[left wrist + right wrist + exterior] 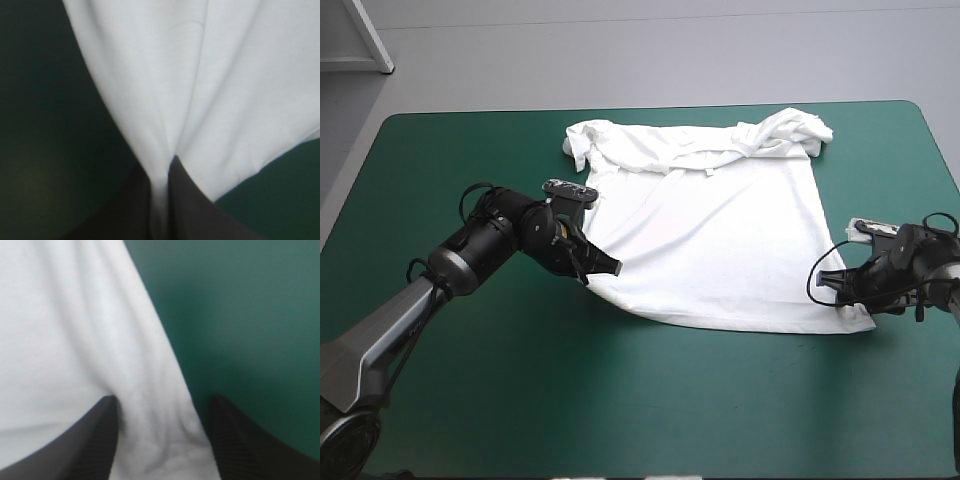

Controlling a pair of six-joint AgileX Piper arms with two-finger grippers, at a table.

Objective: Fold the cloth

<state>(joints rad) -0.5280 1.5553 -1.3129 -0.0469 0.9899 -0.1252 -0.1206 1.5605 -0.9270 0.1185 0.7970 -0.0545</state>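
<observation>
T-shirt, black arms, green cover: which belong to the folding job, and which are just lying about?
In the job: T-shirt; left end effector, shut on its near corner; right end effector, open at the other near corner.
Lying about: teal-green cover.

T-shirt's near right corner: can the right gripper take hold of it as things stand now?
Probably yes: the right gripper is open and straddles the corner of the T-shirt; nothing else is in the way.

the counter [650,400] is bare along its near edge and at the far left. the t-shirt [720,240] covers the middle to the far edge, bunched at the far right. the left arm [450,262] crosses the near-left corner toward it.
</observation>
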